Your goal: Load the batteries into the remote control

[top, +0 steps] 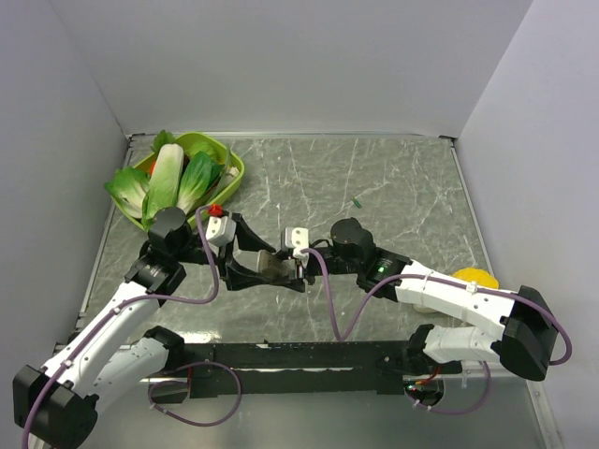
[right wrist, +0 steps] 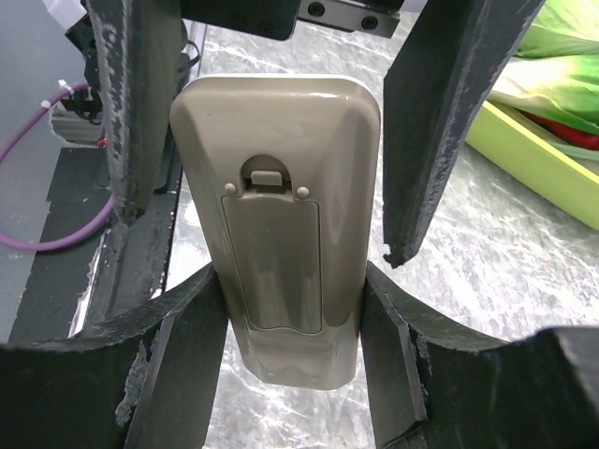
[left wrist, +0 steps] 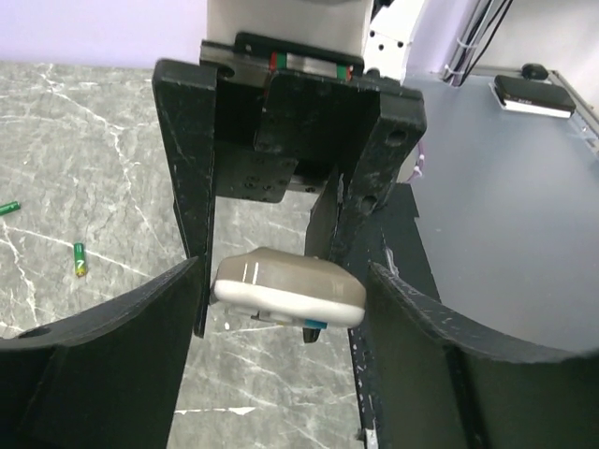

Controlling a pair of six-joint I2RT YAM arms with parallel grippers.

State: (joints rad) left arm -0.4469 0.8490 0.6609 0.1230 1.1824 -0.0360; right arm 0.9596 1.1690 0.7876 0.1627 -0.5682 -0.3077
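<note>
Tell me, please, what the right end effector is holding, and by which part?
The right end effector clamps the remote control by its long edges, near one end.

From my remote desk I'm viewing a grey marble-look tabletop (top: 393, 178) w/ white veins, boxed in on 3 sides by plain pale-lilac panels: back wall (top: 299, 65), left wall (top: 47, 140), right wall (top: 533, 131). Light is soft and even throughout.

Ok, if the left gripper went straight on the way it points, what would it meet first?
Probably the right gripper's fingers holding the remote control, which lies between the left gripper's fingers; depth is unclear.
</note>
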